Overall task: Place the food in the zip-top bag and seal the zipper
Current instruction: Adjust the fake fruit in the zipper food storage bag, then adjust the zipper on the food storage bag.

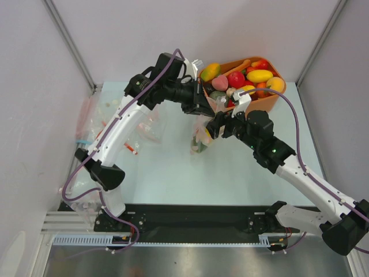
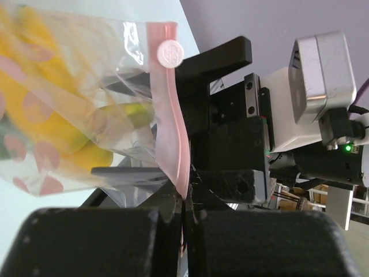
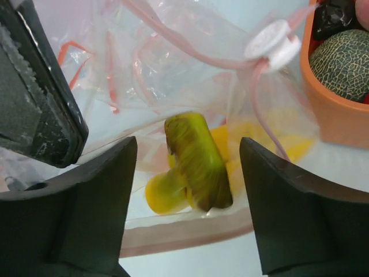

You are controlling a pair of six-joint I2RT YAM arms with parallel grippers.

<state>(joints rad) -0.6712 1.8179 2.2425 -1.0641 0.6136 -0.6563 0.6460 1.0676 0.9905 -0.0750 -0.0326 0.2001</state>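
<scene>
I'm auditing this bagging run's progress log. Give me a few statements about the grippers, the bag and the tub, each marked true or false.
1. The left gripper is pinched on the pink zipper strip of the zip-top bag. True.
2. The right gripper is clamped tight on the green-yellow piece. False: its fingers stand open, with a gap on each side of the piece.
3. The orange tub has been emptied. False: it holds several pieces of food.
4. Yellow food is already inside the bag. True.
</scene>
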